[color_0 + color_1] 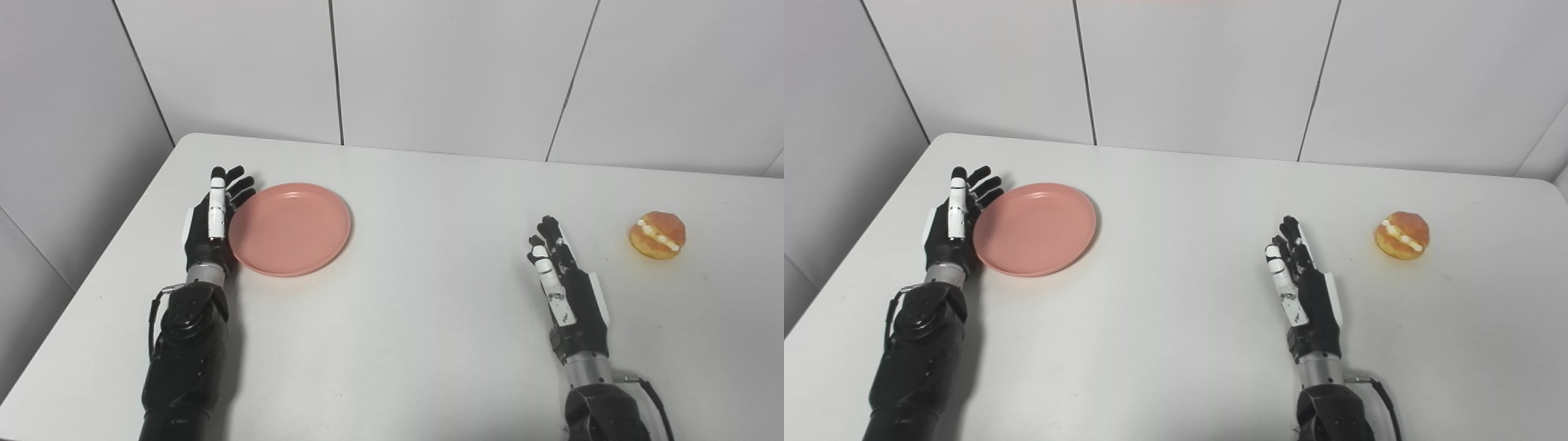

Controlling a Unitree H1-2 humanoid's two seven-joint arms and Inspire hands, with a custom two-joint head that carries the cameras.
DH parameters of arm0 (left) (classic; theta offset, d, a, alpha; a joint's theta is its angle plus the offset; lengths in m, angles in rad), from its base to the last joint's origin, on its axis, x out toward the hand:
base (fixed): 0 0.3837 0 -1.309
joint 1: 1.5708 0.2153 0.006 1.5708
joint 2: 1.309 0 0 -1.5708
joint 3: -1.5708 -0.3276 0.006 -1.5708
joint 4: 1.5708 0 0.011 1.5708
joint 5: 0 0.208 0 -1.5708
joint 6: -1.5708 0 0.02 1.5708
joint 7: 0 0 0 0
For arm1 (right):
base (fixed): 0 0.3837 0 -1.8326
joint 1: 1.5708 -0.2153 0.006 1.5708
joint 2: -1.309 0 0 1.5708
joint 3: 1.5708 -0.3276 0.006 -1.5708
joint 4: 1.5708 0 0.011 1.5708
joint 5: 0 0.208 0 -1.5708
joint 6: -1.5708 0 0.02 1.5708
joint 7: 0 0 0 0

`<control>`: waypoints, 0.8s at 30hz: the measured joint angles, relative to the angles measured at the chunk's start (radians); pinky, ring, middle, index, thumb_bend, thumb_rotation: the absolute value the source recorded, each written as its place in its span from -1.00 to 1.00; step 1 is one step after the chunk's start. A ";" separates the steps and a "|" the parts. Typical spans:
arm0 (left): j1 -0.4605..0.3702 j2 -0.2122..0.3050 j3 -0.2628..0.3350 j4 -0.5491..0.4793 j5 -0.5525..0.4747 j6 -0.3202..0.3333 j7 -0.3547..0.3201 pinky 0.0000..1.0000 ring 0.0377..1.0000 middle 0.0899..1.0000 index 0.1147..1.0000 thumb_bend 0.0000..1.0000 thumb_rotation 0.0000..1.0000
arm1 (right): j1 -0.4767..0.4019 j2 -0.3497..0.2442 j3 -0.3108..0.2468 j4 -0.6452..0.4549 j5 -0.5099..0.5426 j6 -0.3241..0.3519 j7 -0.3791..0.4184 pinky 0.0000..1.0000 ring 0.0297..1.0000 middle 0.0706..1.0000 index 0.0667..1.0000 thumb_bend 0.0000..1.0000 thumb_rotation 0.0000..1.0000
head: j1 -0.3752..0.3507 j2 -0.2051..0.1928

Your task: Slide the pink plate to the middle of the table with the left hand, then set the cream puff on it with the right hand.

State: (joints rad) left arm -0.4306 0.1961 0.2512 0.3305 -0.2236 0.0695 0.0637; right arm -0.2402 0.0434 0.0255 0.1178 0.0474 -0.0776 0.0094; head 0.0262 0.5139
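1. You are on the first step: the round, shallow pink plastic plate (290, 229) sits empty on the left part of the white table (416, 318), not yet at its middle, so by my reading the slide is either just starting or about to.
2. Your left hand (211, 222) stands edge-on at the plate's left rim, fingers straight and a little fanned, gripping nothing. It looks to be touching the rim, though contact is hard to confirm from here.
3. The next move calls for a steady sideways push to the right, keeping the palm low against the rim so the plate glides rather than tips or slips under the fingers.
4. Your right hand (563, 283) waits on the right side, fingers extended and empty, palm turned inward.
5. The round golden cream puff with a white filling seam (657, 234) lies near the table's right edge, just beyond and right of that hand, well apart from the plate.
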 measured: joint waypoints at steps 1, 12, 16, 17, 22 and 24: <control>0.004 -0.011 -0.001 -0.013 -0.012 0.008 -0.003 0.59 0.60 0.54 0.49 0.16 1.00 | 0.000 0.003 -0.001 -0.001 0.000 0.000 -0.004 0.87 0.87 0.91 0.88 0.01 0.40 | -0.008 0.005; 0.052 -0.087 -0.058 -0.143 -0.052 0.088 -0.040 0.62 0.63 0.59 0.52 0.11 1.00 | 0.006 0.031 -0.004 -0.006 0.004 0.000 -0.025 0.86 0.87 0.90 0.85 0.03 0.32 | -0.042 0.020; 0.066 -0.102 -0.082 -0.163 -0.031 0.087 -0.041 0.60 0.61 0.58 0.51 0.11 1.00 | 0.005 0.036 -0.007 -0.004 0.004 0.000 -0.032 0.85 0.86 0.89 0.83 0.02 0.31 | -0.054 0.023; 0.069 -0.107 -0.086 -0.168 -0.029 0.087 -0.041 0.59 0.61 0.57 0.50 0.12 1.00 | 0.005 0.039 -0.008 -0.003 0.004 0.000 -0.034 0.84 0.86 0.89 0.82 0.03 0.29 | -0.054 0.023; 0.092 -0.126 -0.136 -0.197 0.012 0.087 -0.041 0.59 0.63 0.60 0.53 0.15 1.00 | 0.003 0.045 -0.012 -0.002 0.009 0.000 -0.041 0.84 0.86 0.88 0.81 0.02 0.28 | -0.060 0.029; 0.099 -0.143 -0.144 -0.207 0.013 0.087 -0.042 0.60 0.63 0.60 0.53 0.17 1.00 | 0.003 0.045 -0.013 -0.001 0.009 0.000 -0.043 0.84 0.85 0.88 0.81 0.03 0.27 | -0.060 0.029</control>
State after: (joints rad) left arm -0.3317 0.0534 0.1068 0.1233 -0.2107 0.1568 0.0221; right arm -0.2373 0.0886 0.0127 0.1168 0.0566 -0.0771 -0.0333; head -0.0337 0.5430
